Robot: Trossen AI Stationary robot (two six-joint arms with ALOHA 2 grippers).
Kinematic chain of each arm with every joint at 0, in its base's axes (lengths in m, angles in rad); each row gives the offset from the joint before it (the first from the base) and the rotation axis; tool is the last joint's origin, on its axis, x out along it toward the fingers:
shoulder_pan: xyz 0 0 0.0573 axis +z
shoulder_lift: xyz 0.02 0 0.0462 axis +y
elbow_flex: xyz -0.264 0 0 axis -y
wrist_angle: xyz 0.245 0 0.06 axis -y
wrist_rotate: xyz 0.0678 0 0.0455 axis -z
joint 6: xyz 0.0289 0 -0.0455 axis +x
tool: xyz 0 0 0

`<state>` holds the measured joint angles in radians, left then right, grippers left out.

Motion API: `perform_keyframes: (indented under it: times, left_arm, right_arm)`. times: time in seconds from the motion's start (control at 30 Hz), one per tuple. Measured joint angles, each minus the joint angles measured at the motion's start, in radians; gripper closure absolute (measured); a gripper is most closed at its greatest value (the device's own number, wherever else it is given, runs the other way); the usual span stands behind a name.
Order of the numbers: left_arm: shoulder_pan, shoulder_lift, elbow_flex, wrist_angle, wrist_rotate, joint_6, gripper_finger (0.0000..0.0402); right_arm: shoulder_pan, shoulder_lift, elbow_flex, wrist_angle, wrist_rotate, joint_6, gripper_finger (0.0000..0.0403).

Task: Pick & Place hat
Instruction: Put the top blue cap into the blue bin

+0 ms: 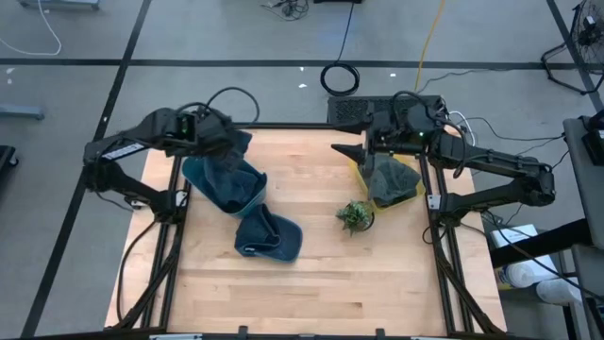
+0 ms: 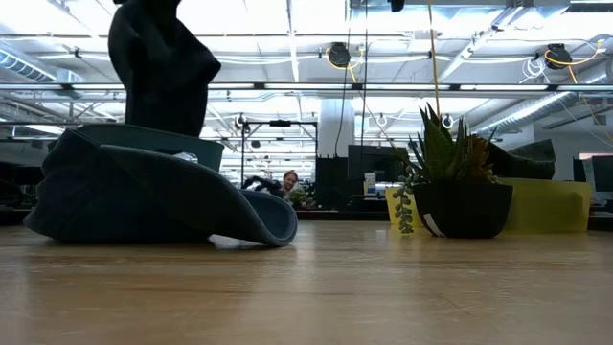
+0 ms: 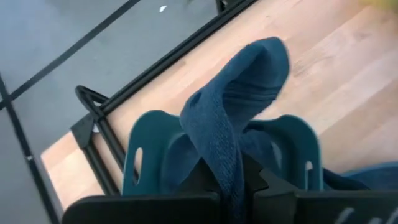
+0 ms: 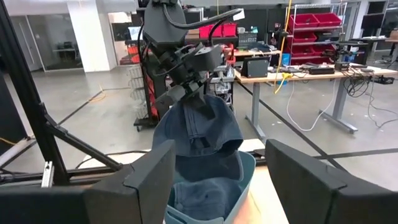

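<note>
My left gripper is at the table's far left, shut on a dark blue hat that hangs over a teal bin. In the low view the hanging hat shows at the top. A second blue hat lies on the table just near of the bin and shows broad in the low view. My right gripper is open at the far right, beside a yellow bin that holds a grey hat. My left gripper pinches a bunched fold of the blue hat's cloth between its two fingers, coming from above. The hat hangs below the fingers, lifted clear of the table, its lower part at the teal bin's opening.
A small potted plant stands near the yellow bin, on the table's right half. The near half of the wooden table is bare. Black frame rails run along both side edges. A person shows far off in the room.
</note>
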<state>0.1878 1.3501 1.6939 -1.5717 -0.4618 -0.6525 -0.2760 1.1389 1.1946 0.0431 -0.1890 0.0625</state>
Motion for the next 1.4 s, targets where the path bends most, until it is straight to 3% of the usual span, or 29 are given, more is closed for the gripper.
perform_keyframes:
  times: [0.2,0.57,0.73,0.97,1.2,1.4]
  left_arm:
    - [0.009,0.021,-0.038,0.002,-0.025,-0.028,0.04]
    - [0.026,-0.049,-0.269,0.001,-0.037,0.067,0.04]
    - [0.074,-0.132,-0.257,0.003,-0.045,0.03,0.04]
    - [0.118,-0.227,-0.242,0.0,-0.039,0.131,0.04]
    - [0.156,-0.213,-0.266,0.0,-0.095,0.211,0.04]
    - [0.167,-0.189,-0.379,0.002,-0.106,0.172,0.04]
  right_arm:
    - [0.0,0.0,0.0,-0.046,0.0,-0.033,0.0167]
    - [0.0,0.0,0.0,-0.094,0.003,-0.032,0.0167]
    - [0.0,0.0,0.0,-0.103,0.004,-0.036,0.0167]
    - [0.0,0.0,0.0,-0.101,0.008,-0.059,0.0167]
    - [0.0,0.0,0.0,-0.101,0.009,-0.058,0.0167]
    - [0.0,0.0,0.0,-0.102,0.009,-0.049,0.0167]
